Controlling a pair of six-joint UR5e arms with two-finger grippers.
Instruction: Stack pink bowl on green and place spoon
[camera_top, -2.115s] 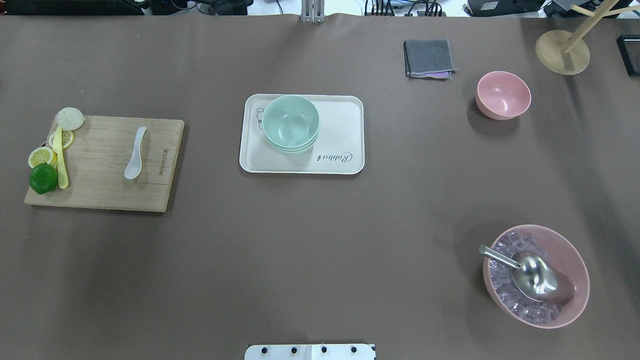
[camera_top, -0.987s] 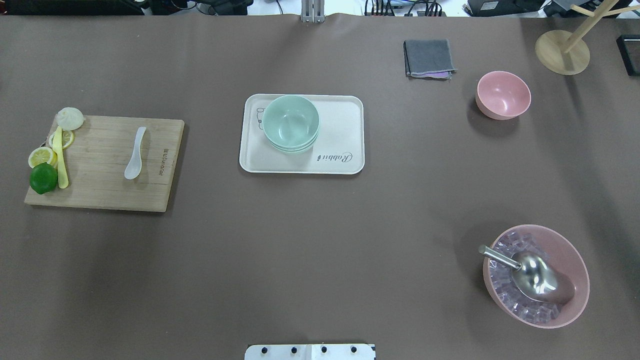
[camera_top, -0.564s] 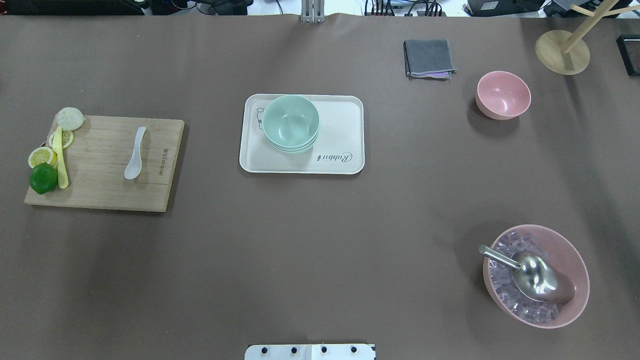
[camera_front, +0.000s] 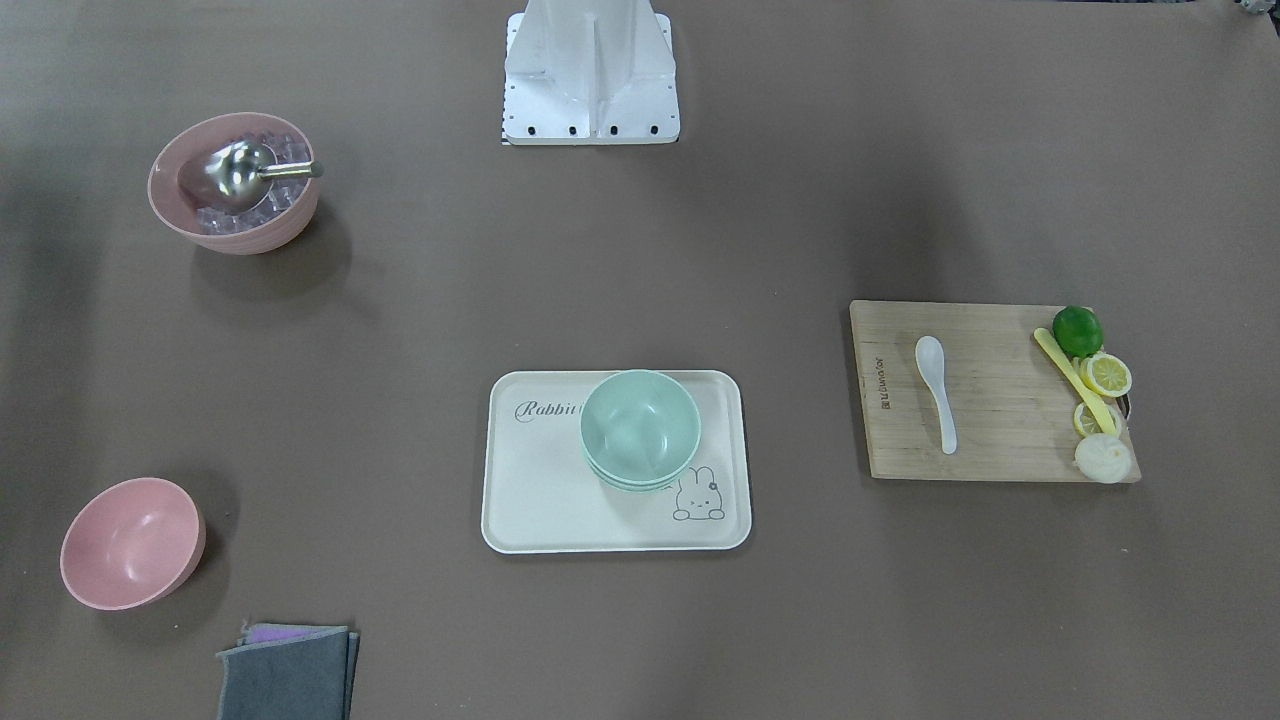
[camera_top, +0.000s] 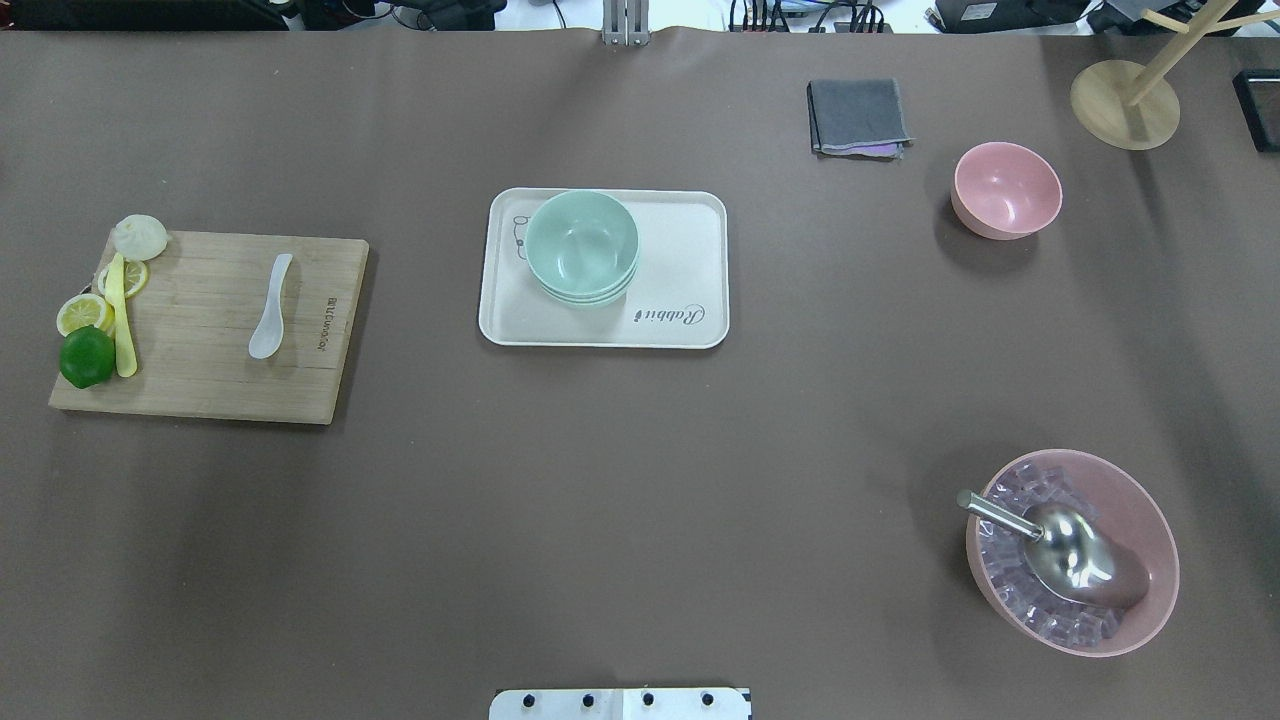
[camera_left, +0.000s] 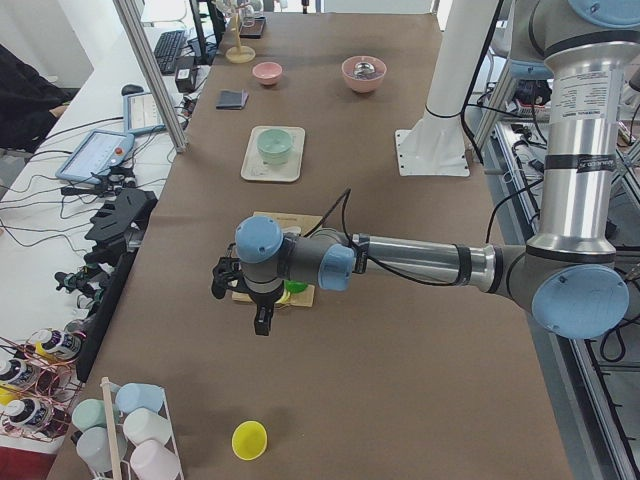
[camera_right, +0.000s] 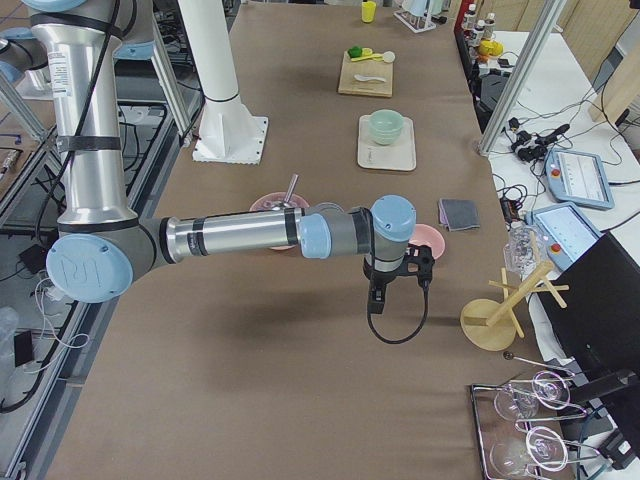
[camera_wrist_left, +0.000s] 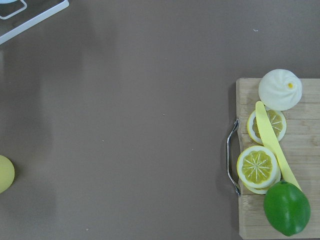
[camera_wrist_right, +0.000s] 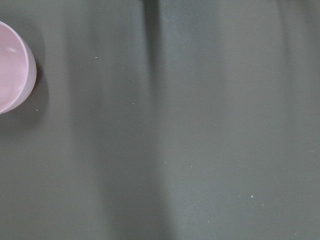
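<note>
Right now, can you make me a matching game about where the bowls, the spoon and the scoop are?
Things: 1 pink bowl; 2 green bowls; 3 white spoon; 4 steel scoop.
Places: A on the wooden board; B in the ice bowl; C on the table near the grey cloth; D on the white tray.
Pairs: 1-C, 2-D, 3-A, 4-B.
</note>
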